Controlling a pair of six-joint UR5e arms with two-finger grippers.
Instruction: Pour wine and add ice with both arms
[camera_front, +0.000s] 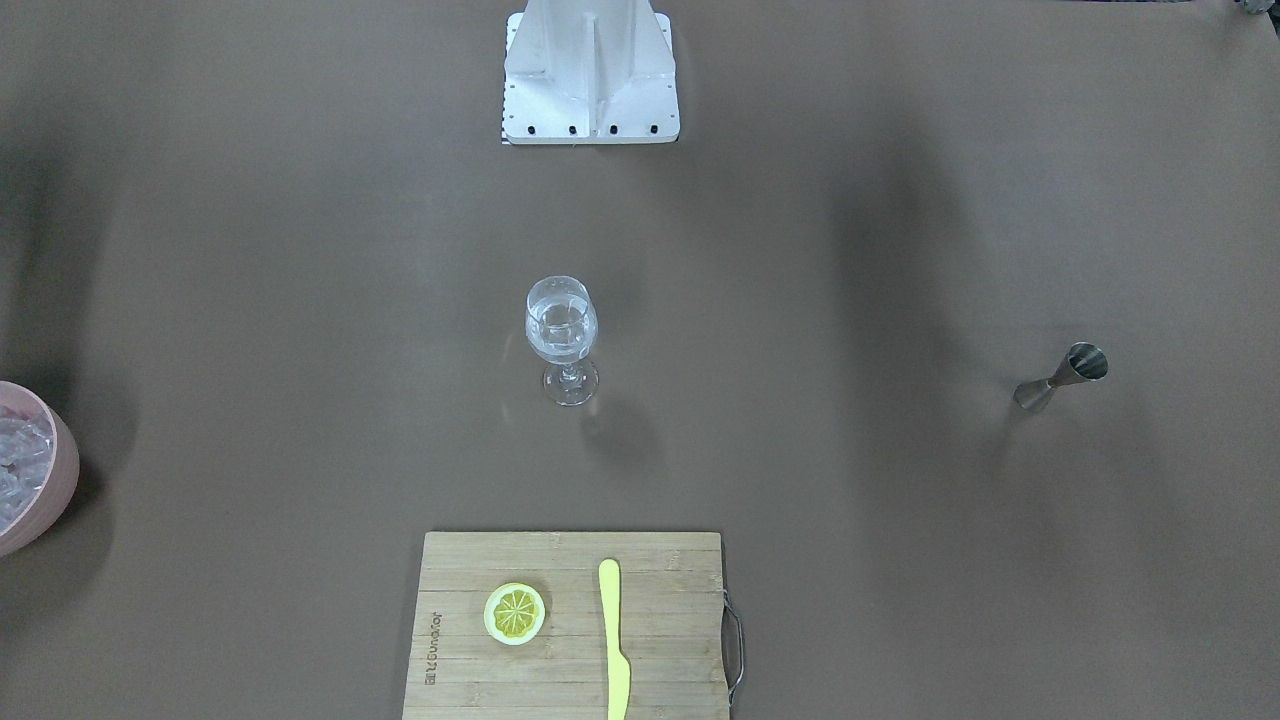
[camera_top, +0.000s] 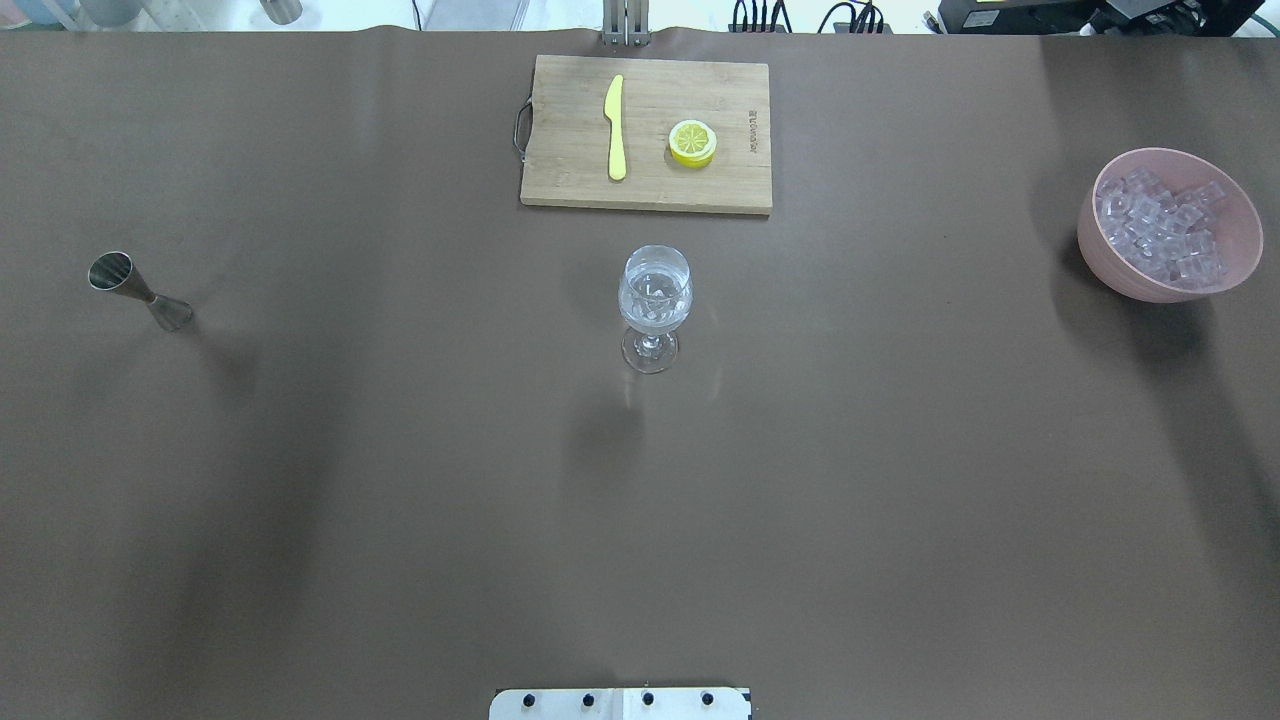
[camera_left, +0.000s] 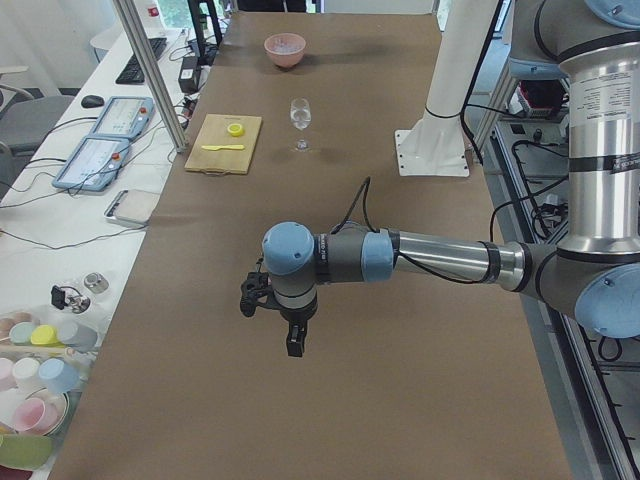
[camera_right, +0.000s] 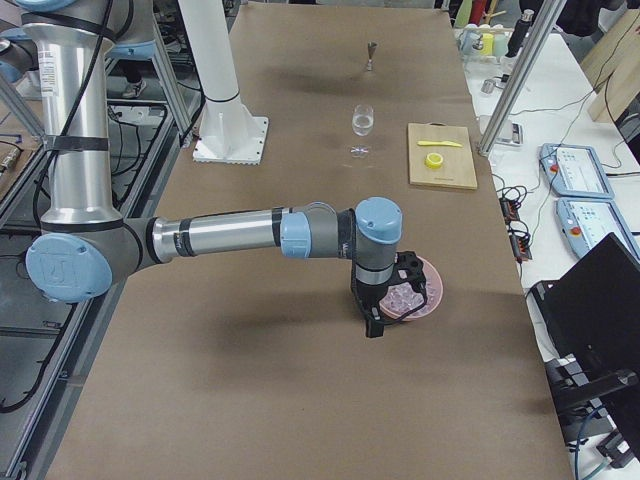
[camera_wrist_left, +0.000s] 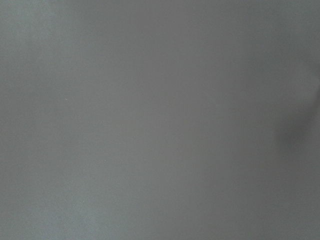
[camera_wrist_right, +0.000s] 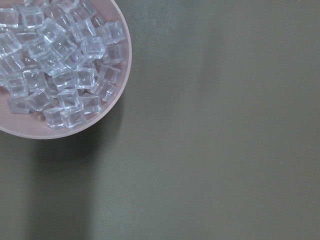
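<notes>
A clear stemmed glass stands upright at the table's middle, also in the overhead view. It holds clear, water-like wine and some glassy ice chunks. More ice fills the pink bowl, which the right wrist view shows at upper left. My left gripper hangs above bare table at the left end. My right gripper hangs just beside the bowl. I cannot tell whether either is open or shut. The left wrist view shows only bare table.
A steel jigger stands upright at the table's left side. A wooden cutting board at the far edge carries a yellow knife and a lemon slice. The white pedestal stands at the robot's side.
</notes>
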